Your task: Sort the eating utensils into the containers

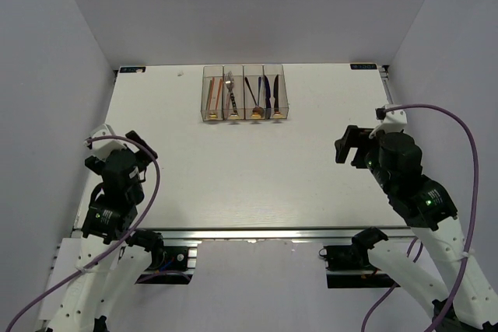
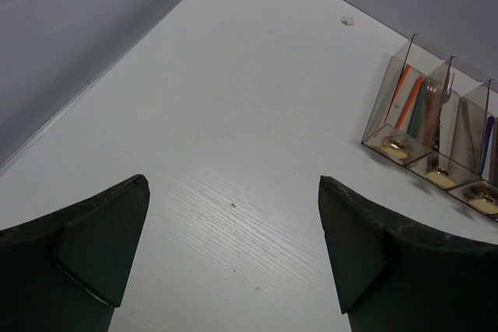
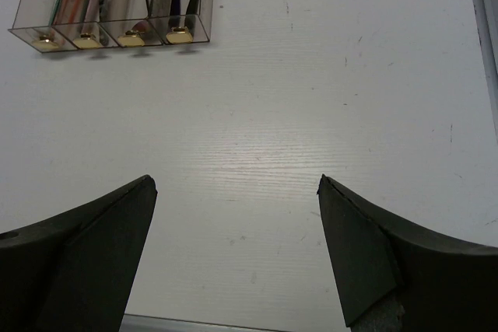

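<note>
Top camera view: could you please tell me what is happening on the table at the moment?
Nothing is being handled. The cutlery in view stands in the clear bins at the far side of the table: chopsticks leftmost, a fork next, dark pieces in the other two. The left gripper and right gripper are open, empty, near the front edge.

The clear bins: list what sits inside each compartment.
Left to right from above: red and teal chopsticks, a silver fork, dark cutlery, blue cutlery. Overlap hides exact types and counts.
</note>
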`<state>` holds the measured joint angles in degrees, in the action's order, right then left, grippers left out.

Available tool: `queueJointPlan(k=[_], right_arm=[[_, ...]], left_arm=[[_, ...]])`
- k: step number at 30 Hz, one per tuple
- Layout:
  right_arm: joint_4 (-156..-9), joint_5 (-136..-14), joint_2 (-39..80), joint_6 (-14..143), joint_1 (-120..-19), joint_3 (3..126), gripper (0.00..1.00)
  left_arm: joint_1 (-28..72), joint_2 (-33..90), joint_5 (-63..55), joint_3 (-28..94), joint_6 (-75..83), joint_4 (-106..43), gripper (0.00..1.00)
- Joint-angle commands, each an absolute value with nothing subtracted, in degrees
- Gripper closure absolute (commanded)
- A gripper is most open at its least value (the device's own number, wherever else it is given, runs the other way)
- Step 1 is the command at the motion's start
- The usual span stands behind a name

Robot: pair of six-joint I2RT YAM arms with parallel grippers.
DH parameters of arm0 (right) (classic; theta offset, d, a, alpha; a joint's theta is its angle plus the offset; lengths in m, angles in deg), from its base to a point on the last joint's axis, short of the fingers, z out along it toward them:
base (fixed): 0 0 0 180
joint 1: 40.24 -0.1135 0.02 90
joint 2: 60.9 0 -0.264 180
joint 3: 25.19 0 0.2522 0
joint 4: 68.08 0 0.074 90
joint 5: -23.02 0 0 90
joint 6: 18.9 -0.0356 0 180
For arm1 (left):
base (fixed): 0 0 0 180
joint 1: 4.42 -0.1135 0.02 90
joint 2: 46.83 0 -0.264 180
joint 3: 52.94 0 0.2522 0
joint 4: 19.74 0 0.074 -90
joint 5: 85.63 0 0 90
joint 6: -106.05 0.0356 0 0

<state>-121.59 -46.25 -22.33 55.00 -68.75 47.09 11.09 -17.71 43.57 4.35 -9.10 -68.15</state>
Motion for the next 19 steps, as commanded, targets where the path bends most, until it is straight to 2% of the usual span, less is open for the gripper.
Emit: queueJointPlan(k=[1,19], right_arm=[[-120.7,-44.8,-23.5,54.3,-68.5,45.7,0.11],[-117.1,-46.9,-25.6,53.3,-68.5,40.2,0.10]], left_arm=[[11.1,-17.3,43.4,3.5,-9.4,-67.3,0.02],[11.1,-16.5,41.7,2.8,-8.9,-66.4,0.02]])
